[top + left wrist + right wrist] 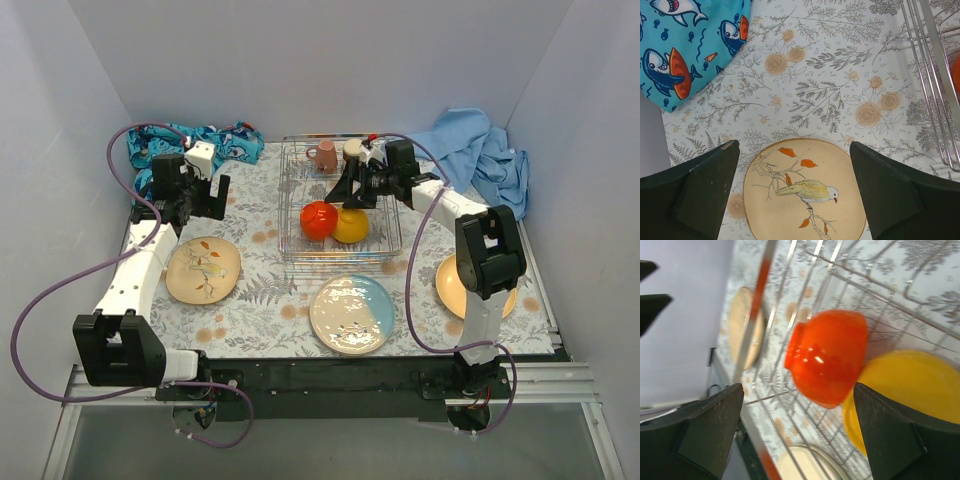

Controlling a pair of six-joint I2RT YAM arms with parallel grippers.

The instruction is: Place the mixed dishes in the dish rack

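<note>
Left wrist view: the tan plate [800, 195] is being framed directly below the left gripper [794, 146], fingers being held apart.

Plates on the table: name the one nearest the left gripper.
The tan plate with the bird motif, framed by the open left gripper; the cream-and-blue plate and the yellow-orange plate lie farther right.

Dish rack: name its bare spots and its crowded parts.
Free: the left strip between mug and red bowl, and the front row before the bowls. Crowded: back by the cup, and centre, where the right tool hovers over the yellow bowl.
</note>
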